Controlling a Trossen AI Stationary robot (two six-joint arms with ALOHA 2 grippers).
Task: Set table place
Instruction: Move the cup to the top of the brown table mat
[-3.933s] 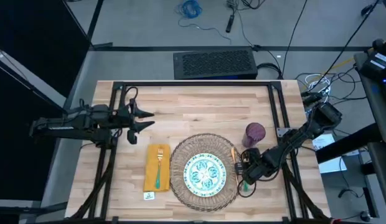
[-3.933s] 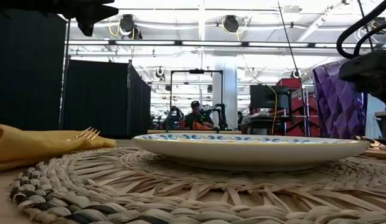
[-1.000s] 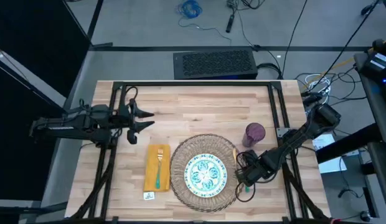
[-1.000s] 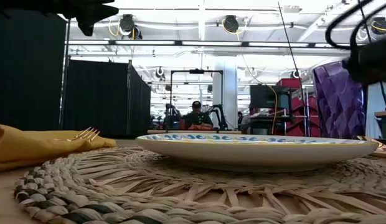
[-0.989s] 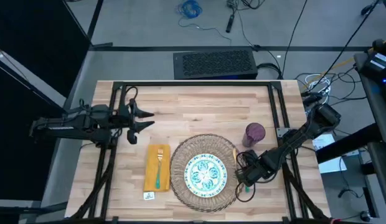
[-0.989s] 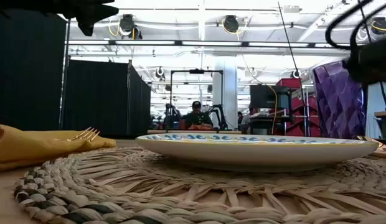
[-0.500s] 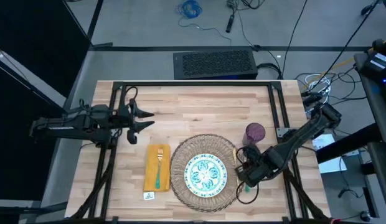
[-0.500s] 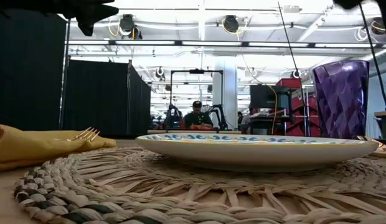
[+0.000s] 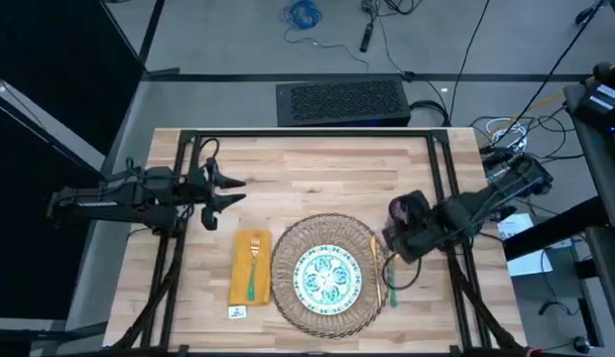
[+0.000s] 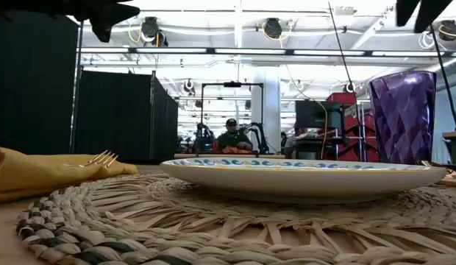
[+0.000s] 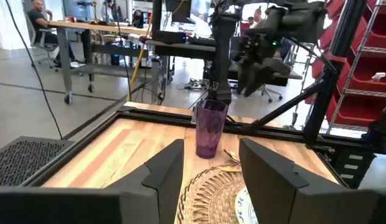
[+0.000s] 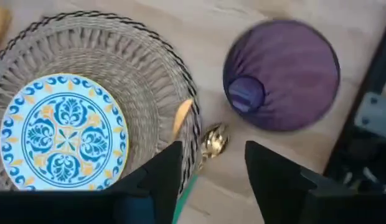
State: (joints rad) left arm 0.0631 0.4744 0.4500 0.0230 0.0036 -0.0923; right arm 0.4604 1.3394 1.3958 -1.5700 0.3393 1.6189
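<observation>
On the light wood table [image 9: 317,169], the right gripper [image 9: 405,238] has lifted off the cutlery [image 9: 392,285] beside the straw mat [image 9: 288,253], fingers apart and empty above the purple cup [image 12: 281,74]. Place looks set; left gripper [image 9: 231,188] waits open, far left.

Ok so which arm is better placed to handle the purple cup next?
The right one, I'd say. The right gripper, fingers open, hovers just beside the cup, looking down at it. The left gripper waits over the table's far left, well away from it.
</observation>
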